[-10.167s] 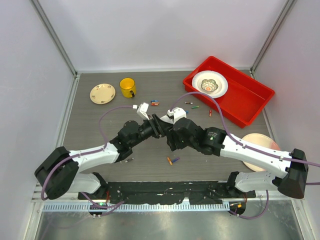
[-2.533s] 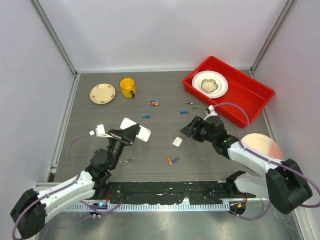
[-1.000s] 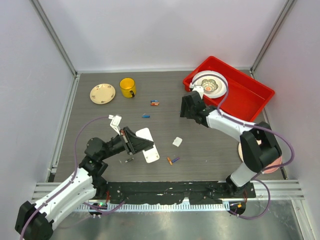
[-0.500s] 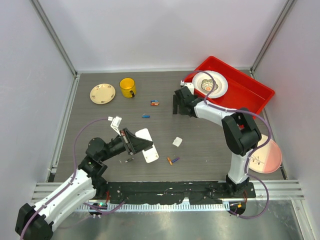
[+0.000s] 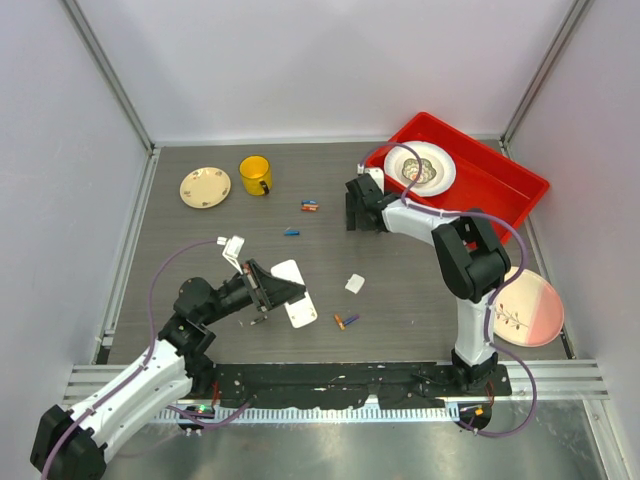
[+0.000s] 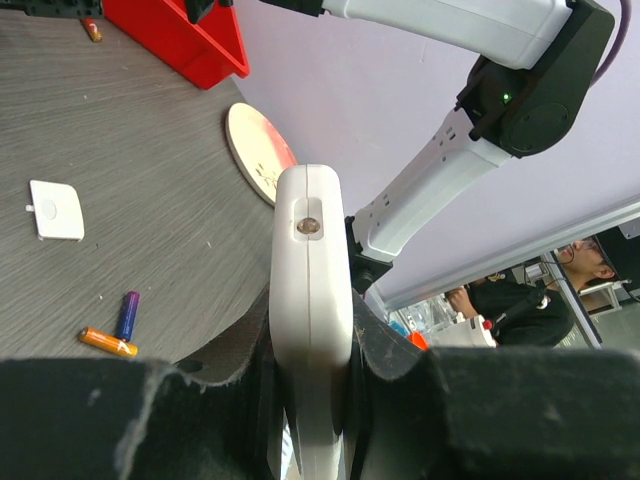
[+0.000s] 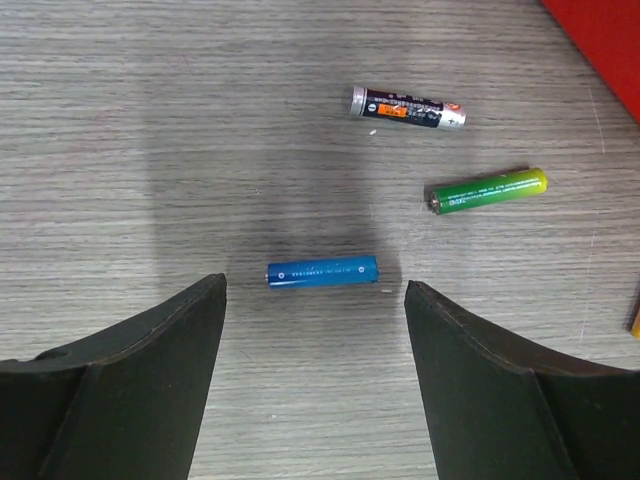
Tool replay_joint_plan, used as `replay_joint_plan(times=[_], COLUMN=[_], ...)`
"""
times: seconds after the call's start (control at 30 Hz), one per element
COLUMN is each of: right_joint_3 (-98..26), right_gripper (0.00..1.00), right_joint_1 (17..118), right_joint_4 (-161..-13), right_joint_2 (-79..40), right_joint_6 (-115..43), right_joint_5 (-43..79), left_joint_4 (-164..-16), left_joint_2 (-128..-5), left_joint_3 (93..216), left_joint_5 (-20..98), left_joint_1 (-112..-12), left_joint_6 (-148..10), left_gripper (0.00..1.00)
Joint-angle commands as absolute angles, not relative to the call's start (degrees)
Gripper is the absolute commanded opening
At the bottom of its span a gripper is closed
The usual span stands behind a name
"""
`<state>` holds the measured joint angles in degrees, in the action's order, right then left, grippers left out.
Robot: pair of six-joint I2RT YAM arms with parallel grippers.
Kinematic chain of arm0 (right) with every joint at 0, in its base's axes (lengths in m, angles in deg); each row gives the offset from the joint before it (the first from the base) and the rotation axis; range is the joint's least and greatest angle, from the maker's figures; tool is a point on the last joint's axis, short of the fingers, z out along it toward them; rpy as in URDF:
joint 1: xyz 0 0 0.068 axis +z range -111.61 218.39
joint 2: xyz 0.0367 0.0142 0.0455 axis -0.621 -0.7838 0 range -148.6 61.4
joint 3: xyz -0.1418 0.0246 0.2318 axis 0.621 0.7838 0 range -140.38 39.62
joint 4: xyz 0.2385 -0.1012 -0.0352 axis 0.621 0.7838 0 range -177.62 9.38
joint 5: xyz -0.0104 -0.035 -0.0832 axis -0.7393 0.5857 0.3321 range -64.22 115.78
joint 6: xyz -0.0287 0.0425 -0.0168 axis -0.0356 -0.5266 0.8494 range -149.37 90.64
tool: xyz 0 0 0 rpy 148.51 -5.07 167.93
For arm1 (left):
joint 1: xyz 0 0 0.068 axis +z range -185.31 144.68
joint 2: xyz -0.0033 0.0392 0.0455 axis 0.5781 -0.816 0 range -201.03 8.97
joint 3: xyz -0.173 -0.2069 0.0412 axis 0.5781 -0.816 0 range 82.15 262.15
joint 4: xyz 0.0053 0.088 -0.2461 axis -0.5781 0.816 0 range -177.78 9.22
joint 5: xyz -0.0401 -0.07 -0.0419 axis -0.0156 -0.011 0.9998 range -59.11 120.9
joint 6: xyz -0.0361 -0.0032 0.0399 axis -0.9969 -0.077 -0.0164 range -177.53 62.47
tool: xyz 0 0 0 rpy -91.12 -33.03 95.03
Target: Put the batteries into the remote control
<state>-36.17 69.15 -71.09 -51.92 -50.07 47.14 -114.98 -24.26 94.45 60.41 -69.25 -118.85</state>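
Blue battery (image 7: 322, 271) lies end-on across my wide-open right pincer (image 7: 314, 300): I'd rotate wrist, then descend; left pincer (image 6: 312, 350) clamps remote control (image 6: 310, 230).

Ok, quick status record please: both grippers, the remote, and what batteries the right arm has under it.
left gripper: shut on remote control
right gripper: open, over the blue battery, not touching
other batteries near it: green battery, black battery
small white square piece: lying loose, apart from remote control
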Motion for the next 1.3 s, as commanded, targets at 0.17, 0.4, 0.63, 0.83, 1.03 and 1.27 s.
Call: replay_joint_plan(times=[0.17,0.4,0.63,0.83,1.03,1.27], right_joint_3=[-39.04,-38.52,-36.76,-32.9,-26.3,-23.75], right_gripper=[0.74,0.67,0.55,0.36,0.15,0.08], right_joint_1=[68.53,67.65,67.57,67.57,71.25,79.42], right_joint_4=[-71.62,-72.42,-73.38,-75.4,-75.76,-72.16], right_joint_2=[-54.0,-54.79,-54.35,-51.46,-42.77,-39.33], right_joint_6=[-48.97,-49.49,-50.19,-53.0,-58.27,-69.07], right_joint_5=[46.96,45.2,44.5,43.88,47.65,49.24], left_joint_4=[-119.6,-119.77,-120.48,-120.48,-118.82,-116.79], left_joint_2=[-24.43,-24.69,-25.48,-25.57,-24.34,-22.67], left_joint_3=[94.55,94.28,94.28,94.11,94.19,94.19], left_joint_5=[60.34,59.72,59.72,59.37,57.53,54.72], left_joint_1=[-68.89,-68.89,-68.89,-68.89,-68.89,-68.89], left_joint_6=[-119.4,-119.49,-119.67,-119.84,-118.97,-118.0], left_gripper=[0.01,0.0,0.0,0.0,0.01,0.0])
